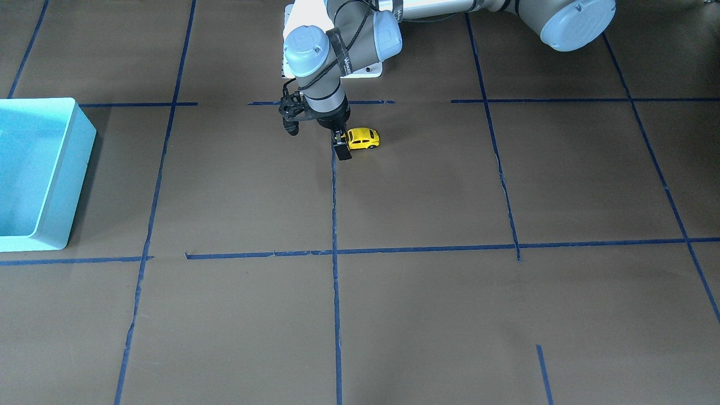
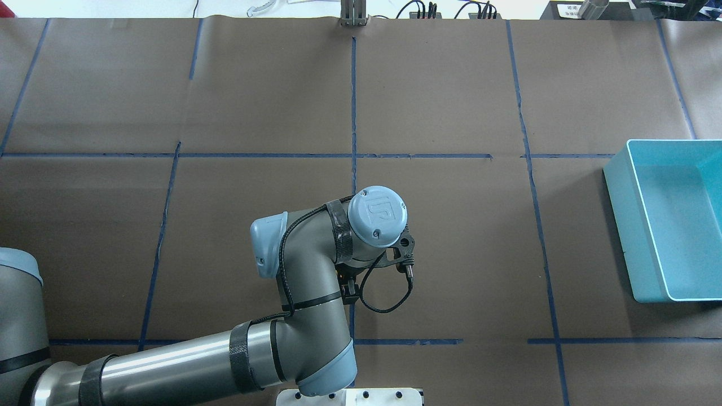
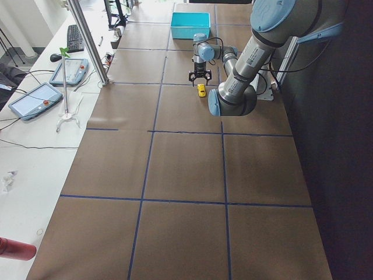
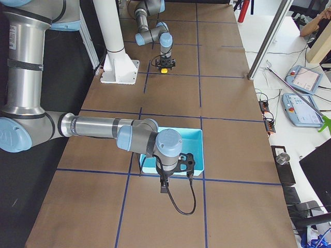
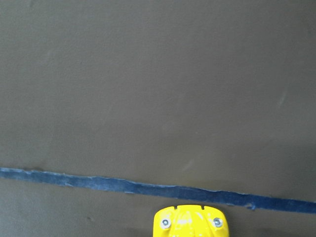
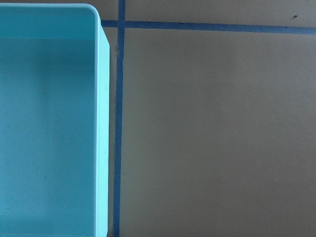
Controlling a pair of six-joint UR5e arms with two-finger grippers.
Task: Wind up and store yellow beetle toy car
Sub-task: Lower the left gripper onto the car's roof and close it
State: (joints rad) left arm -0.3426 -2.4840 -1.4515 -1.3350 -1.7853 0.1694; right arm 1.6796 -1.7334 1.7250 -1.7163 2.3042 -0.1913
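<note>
The yellow beetle toy car (image 1: 364, 138) stands on its wheels on the brown table near the robot's base. My left gripper (image 1: 344, 146) points straight down at one end of the car, its near finger (image 1: 341, 151) against the car's side; it is still wide open. The left wrist view shows only the car's rounded end (image 5: 191, 223) at the bottom edge, no fingers. In the overhead view the left wrist hides the car. My right gripper (image 4: 164, 187) hangs beside the blue bin (image 4: 195, 144); I cannot tell whether it is open or shut.
The blue bin (image 1: 67, 185) stands at the table's end on my right, seen also in the overhead view (image 2: 620, 214) and right wrist view (image 6: 101, 123). Blue tape lines (image 1: 334, 247) cross the table. The white robot base plate (image 1: 371, 70) is behind the car.
</note>
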